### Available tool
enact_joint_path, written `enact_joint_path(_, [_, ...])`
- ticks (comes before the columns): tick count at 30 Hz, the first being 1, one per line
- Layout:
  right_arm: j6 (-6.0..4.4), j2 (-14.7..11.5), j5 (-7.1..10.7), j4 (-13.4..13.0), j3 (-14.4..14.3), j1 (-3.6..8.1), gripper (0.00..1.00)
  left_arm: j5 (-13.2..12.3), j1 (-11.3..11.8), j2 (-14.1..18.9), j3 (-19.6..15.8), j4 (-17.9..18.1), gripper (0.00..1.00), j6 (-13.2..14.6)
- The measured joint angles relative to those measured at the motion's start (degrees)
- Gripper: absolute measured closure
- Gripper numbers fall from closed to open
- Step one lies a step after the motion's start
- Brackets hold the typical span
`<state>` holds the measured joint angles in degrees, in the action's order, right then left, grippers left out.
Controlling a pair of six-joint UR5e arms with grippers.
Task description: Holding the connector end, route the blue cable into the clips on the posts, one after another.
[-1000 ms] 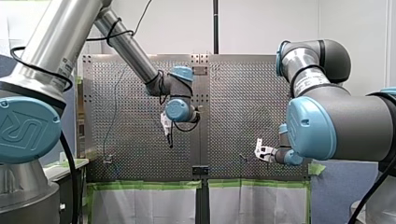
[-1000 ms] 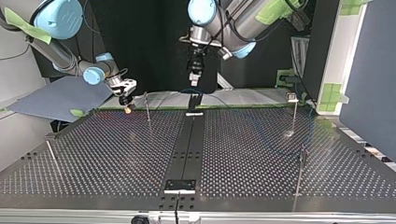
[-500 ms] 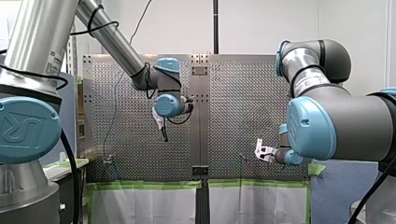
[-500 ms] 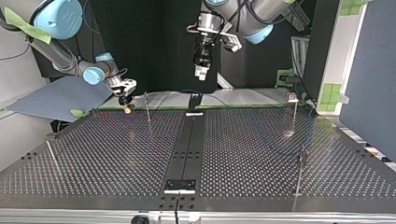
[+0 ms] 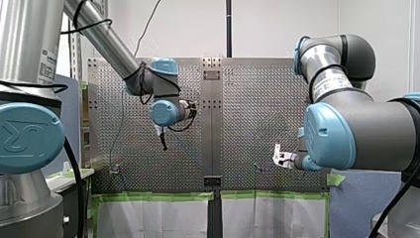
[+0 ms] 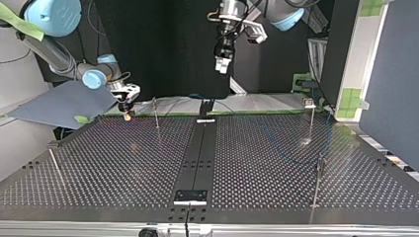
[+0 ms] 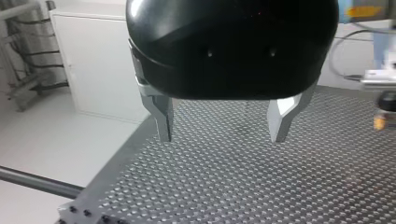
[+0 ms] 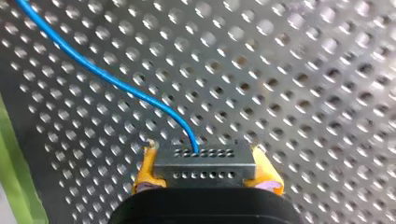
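- Our right gripper is clamped on the connector, with the yellow pads pinching it from both sides. It sits low over the table, by the edge nearest the arms, at the top view's left.
- The blue cable comes out of the middle of the connector's face and curves away slack over the perforated plate.
- Our left gripper hangs well above the table with its metal fingers apart and nothing between them.
- We reckon the step in hand is getting the cable into a first clip. The thin post just beside the right gripper looks like the natural starting point.
- How we'd do it:
  - Keep the connector square in the pads so it can't twist.
  - Carry the cable in a little above the clip, then draw it down into the slot with light tension.
  - Go slow, because the post looks skinny and would probably bend if we tug sideways.
  - Watch the slack so it doesn't snag the other post across the table.
- As for writing, the blue joint cap at the front view's left carries a raised logo that looks like the UR mark. The white label on our right arm is too small to read. We can't see any print on the connector, only two rows of small holes.
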<state>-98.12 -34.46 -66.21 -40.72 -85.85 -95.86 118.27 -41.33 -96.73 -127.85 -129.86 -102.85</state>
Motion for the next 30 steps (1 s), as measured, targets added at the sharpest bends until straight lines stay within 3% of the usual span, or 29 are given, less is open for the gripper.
enact_joint_path(8, [-0.18, -4.43, -3.83, -0.12, -4.14, 1.00, 1.00, 0.05, 0.01, 0.02, -4.62, -1.73, 0.00, 0.07])
enact_joint_path(13, [-1.16, -7.24, -5.83, -1.05, -5.96, 0.87, 1.00, 0.14, 0.01, 0.02, -5.37, -2.11, 0.00, 0.10])
enact_joint_path(22, [-1.98, -12.02, -5.16, -1.86, -6.30, 0.65, 1.00, 0.18, 0.03, 0.02, -5.45, -1.91, 0.00, 0.12])
enact_joint_path(30, [-2.00, -12.81, -5.08, -1.91, -6.32, 0.62, 1.00, 0.16, 0.01, 0.02, -5.46, -1.73, 0.00, 0.19])
